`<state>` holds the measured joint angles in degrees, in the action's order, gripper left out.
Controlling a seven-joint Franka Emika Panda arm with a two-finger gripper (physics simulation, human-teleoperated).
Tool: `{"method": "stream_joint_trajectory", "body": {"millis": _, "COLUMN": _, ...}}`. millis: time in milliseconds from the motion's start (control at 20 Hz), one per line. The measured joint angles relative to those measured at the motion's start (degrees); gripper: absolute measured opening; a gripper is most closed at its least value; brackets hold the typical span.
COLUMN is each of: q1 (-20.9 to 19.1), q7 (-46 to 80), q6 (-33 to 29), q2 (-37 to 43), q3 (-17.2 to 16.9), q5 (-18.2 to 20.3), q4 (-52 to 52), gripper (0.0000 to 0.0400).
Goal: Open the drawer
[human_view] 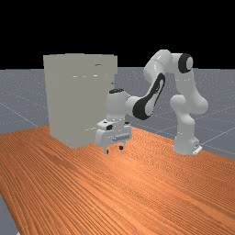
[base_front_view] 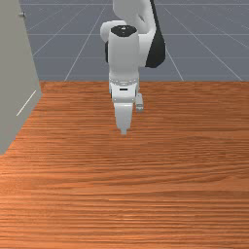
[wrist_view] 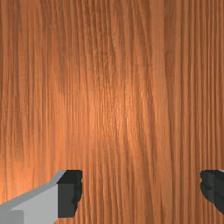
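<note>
I am watching the pale grey cabinet, which is standing on the table along the front view's left edge and, in the far view, left of the middle, behind the hand. I am looking for the drawer somewhere in that cabinet, but I cannot tell which panel is its front or how far out it is sitting. A small stub is poking out high on the cabinet's edge in the front view. My gripper is hanging over bare wood, pointing down, well apart from the cabinet in the front view. Its two fingers are standing wide open with dark tips, and they are holding nothing; the wrist view is showing only wood grain between them. Farther out, my white arm is reaching across from its base on the far view's right, and grey gridded floor is stretching away beyond the table
</note>
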<state>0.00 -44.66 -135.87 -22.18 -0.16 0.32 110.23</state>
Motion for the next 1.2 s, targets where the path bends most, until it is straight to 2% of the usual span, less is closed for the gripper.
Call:
{"method": "stream_joint_trajectory", "body": {"millis": 150, "q1": 0.24, "q7": 2.92, "q6": 2.39, "q2": 0.18, "q3": -1.77, "q5": -1.72, "q4": 0.44, "gripper": 0.0400}}
{"method": "stream_joint_trajectory", "body": {"millis": 200, "q1": 1.26, "q7": 14.08, "q6": 12.32, "q2": 3.83, "q3": -3.17, "q5": -3.12, "q4": 0.31, "gripper": 0.0245}}
{"method": "stream_joint_trajectory", "body": {"millis": 250, "q1": 2.17, "q7": 24.90, "q6": 20.67, "q2": 8.68, "q3": -4.25, "q5": -3.62, "q4": -2.42, "gripper": 0.0150}}
{"method": "stream_joint_trajectory", "body": {"millis": 300, "q1": 2.91, "q7": 35.82, "q6": 26.16, "q2": 12.16, "q3": -5.09, "q5": -3.93, "q4": -5.10, "gripper": 0.0092}}
{"method": "stream_joint_trajectory", "body": {"millis": 400, "q1": 4.05, "q7": 57.91, "q6": 32.47, "q2": 14.84, "q3": -6.35, "q5": -4.15, "q4": -8.14, "gripper": 0.0034}}
{"method": "stream_joint_trajectory", "body": {"millis": 500, "q1": 4.78, "q7": 76.02, "q6": 36.88, "q2": 14.21, "q3": -7.37, "q5": -3.47, "q4": -10.50, "gripper": 0.0013}}
{"method": "stream_joint_trajectory", "body": {"millis": 600, "q1": 4.91, "q7": 82.89, "q6": 38.91, "q2": 13.50, "q3": -7.82, "q5": -2.87, "q4": -11.52, "gripper": 0.0005}}
{"method": "stream_joint_trajectory", "body": {"millis": 950, "q1": 5.12, "q7": 86.83, "q6": 40.30, "q2": 13.32, "q3": -7.94, "q5": -2.42, "q4": -12.10, "gripper": 0.0000}}
{"method": "stream_joint_trajectory", "body": {"millis": 1200, "q1": 4.99, "q7": 86.96, "q6": 48.41, "q2": 15.14, "q3": -8.27, "q5": -2.82, "q4": -15.70, "gripper": 0.0000}}
